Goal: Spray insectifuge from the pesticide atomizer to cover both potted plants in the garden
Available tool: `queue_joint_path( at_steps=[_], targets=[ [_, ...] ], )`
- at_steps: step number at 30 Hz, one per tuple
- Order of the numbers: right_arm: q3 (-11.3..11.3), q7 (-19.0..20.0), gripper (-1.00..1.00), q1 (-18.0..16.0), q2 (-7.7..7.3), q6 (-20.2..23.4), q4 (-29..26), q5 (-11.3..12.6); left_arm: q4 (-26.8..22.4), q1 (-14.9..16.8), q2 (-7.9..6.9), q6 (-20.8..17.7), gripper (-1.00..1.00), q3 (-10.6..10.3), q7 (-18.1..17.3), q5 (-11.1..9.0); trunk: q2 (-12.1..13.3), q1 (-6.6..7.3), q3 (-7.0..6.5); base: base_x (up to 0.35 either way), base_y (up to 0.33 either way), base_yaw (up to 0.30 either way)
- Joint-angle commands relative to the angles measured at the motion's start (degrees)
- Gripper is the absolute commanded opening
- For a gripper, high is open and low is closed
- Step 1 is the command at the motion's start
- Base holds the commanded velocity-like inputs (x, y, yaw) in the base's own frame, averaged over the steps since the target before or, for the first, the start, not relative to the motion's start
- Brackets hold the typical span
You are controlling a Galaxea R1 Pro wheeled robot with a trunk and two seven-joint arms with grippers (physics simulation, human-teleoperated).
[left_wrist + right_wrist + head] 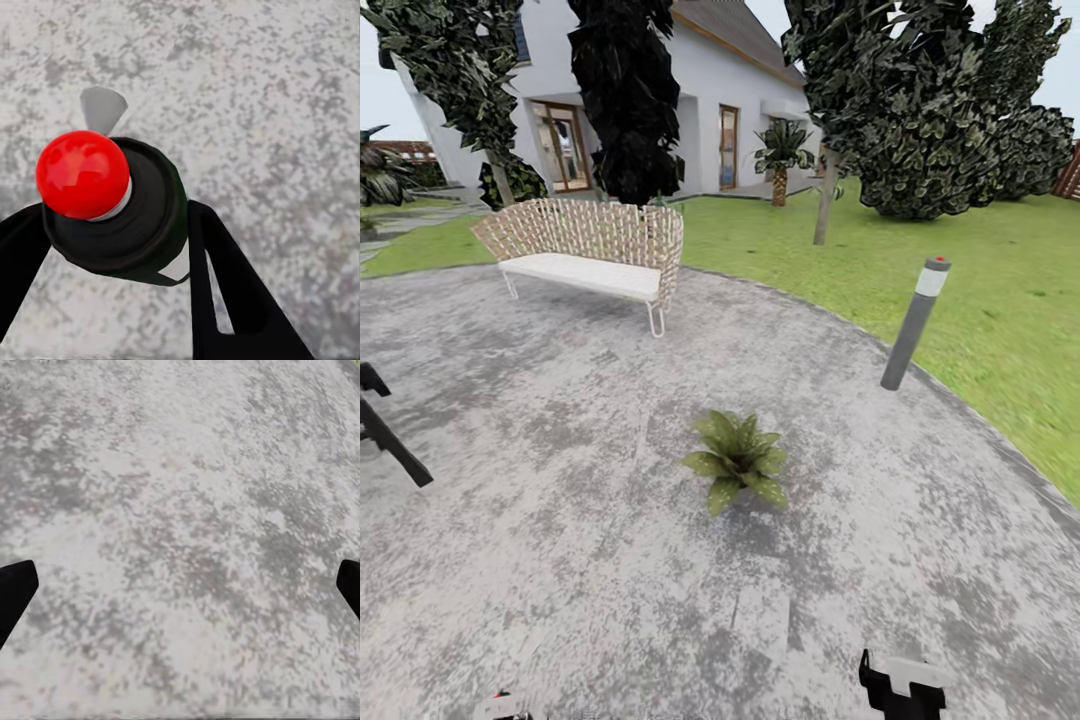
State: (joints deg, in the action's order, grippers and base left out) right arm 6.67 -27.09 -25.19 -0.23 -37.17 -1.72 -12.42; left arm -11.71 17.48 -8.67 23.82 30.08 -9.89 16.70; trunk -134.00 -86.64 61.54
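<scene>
One potted plant [738,460], a low rosette of pointed olive-green leaves, sits on the garden's grey mottled patio [560,520] just ahead of me. The pesticide atomizer [112,225], a dark bottle end with a red ball tip, is seen end-on in the left wrist view. My left gripper [112,217] is shut on it, with black fingers [225,285] against both sides. A sliver of that gripper [500,708] shows at the head view's lower edge. My right gripper [180,585] is open over bare paving, and its body [905,685] shows low on the right.
A wicker sofa [590,250] with a white cushion stands at the patio's far side. A leaning grey post [915,322] with a white band rises at the patio's right edge. Lawn [980,290], dark trees and a white house lie beyond.
</scene>
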Motion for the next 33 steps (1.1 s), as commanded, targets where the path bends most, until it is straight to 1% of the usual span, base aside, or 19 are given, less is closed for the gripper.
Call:
queue_joint_path(
  at_steps=[1,4,8,18,33],
  targets=[
    [0.5,-0.24,1.0,-0.03,0.01,-0.18,0.05,-0.58,0.09,0.03,-0.01,0.17,-1.0,0.51,-0.31,0.35,-0.02,0.02,0.0,-0.028,0.327,0.217],
    [0.52,-0.25,1.0,-0.03,0.02,-0.18,0.05,-0.56,-0.05,-0.48,-0.03,0.17,-1.0,0.51,-0.31,0.16,-0.02,0.02,-0.15,0.069,0.328,0.233],
    [0.46,-0.25,1.0,-0.03,0.05,-0.18,0.05,-0.52,-0.55,-1.32,-0.03,0.18,-1.0,0.51,-0.35,0.01,-0.02,0.02,-0.36,0.218,0.276,0.234],
    [0.45,-0.16,1.0,0.13,0.22,-0.18,0.12,-0.51,-0.43,-1.48,0.02,0.26,-1.0,0.28,-0.42,0.08,-0.02,0.02,-1.0,0.252,0.253,0.21],
    [0.45,-0.16,1.0,0.25,0.4,-0.18,0.12,-0.5,-0.51,-1.48,0.0,0.26,-1.0,0.33,-0.43,0.0,-0.02,0.02,-2.03,0.089,0.333,0.184]
  ],
)
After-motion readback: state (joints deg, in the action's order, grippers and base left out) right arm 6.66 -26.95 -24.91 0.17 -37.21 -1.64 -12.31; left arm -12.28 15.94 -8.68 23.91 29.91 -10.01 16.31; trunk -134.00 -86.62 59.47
